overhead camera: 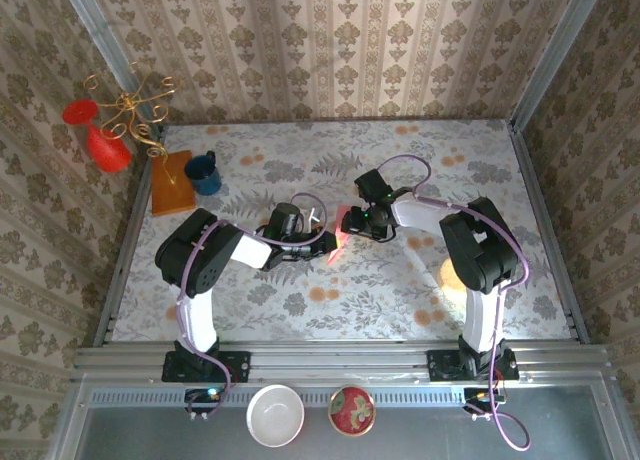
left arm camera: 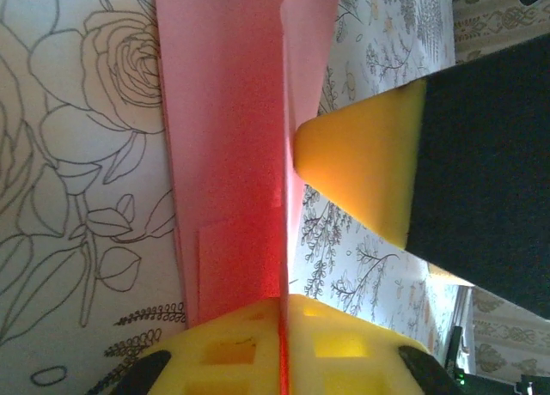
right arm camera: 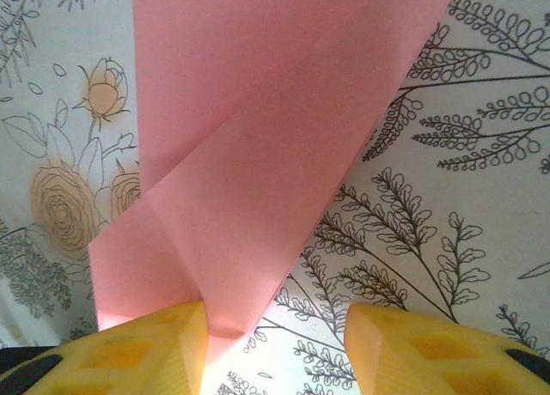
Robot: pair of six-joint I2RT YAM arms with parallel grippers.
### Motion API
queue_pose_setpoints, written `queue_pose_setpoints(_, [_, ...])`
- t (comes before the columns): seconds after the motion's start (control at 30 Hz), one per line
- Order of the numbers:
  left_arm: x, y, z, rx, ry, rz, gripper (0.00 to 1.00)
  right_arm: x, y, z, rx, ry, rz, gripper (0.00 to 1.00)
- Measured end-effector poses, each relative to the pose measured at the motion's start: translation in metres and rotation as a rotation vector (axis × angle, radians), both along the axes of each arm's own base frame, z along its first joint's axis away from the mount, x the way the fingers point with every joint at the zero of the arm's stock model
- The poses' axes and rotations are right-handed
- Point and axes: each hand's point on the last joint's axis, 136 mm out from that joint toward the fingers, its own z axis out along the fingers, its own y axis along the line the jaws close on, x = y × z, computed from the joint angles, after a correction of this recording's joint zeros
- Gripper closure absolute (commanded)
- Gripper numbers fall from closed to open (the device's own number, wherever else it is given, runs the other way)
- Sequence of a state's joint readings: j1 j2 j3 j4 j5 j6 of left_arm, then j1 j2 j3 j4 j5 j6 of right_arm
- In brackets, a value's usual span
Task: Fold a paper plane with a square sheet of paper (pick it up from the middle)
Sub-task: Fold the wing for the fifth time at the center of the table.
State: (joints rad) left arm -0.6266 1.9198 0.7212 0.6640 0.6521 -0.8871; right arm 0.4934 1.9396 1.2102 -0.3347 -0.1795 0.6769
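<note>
Left gripper (left arm camera: pixel 281 331) pinched on folded pink paper (left arm camera: pixel 228 154); right gripper (right arm camera: pixel 277 322) jaws wide apart at paper corner

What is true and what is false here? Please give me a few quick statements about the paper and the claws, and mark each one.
1. The paper is pink. True.
2. The mug is red. False: it is blue.
3. The left gripper pinches the paper. True.
4. The right gripper is clamped shut. False: its fingers stand apart, and the paper lies against one of them.
5. The paper is a flat, unfolded square. False: folded layers overlap in the right wrist view.
</note>
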Motion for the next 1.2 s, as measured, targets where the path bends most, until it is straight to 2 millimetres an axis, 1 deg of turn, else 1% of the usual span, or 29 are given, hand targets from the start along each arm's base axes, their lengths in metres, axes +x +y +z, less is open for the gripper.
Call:
queue_pose_setpoints(0.1, [0.000, -0.001, 0.002, -0.005, -0.001, -0.003, 0.83, 0.000, 0.000, -0.001, -0.023, -0.005, 0.000, 0.49])
queue_pose_setpoints(0.3, [-0.002, 0.002, 0.004, -0.002, -0.006, -0.001, 0.79, 0.001, 0.000, 0.000, -0.035, -0.011, -0.001, 0.48])
queue_pose_setpoints(0.57, [-0.008, 0.011, 0.005, 0.038, -0.005, 0.019, 0.75, 0.000, 0.000, -0.001, -0.038, -0.009, -0.001, 0.47])
queue_pose_setpoints(0.8, [-0.012, 0.017, 0.003, 0.093, -0.010, 0.020, 0.74, 0.000, 0.000, -0.001, -0.042, -0.002, -0.001, 0.47])
queue_pose_setpoints(1.03, [-0.013, 0.014, 0.002, 0.134, -0.026, 0.000, 0.73, 0.000, 0.000, -0.001, -0.042, -0.002, -0.001, 0.47])
queue_pose_setpoints(1.2, [-0.014, 0.014, 0.001, 0.159, -0.027, -0.009, 0.74, 0.000, 0.000, -0.001, -0.041, -0.001, -0.001, 0.47])
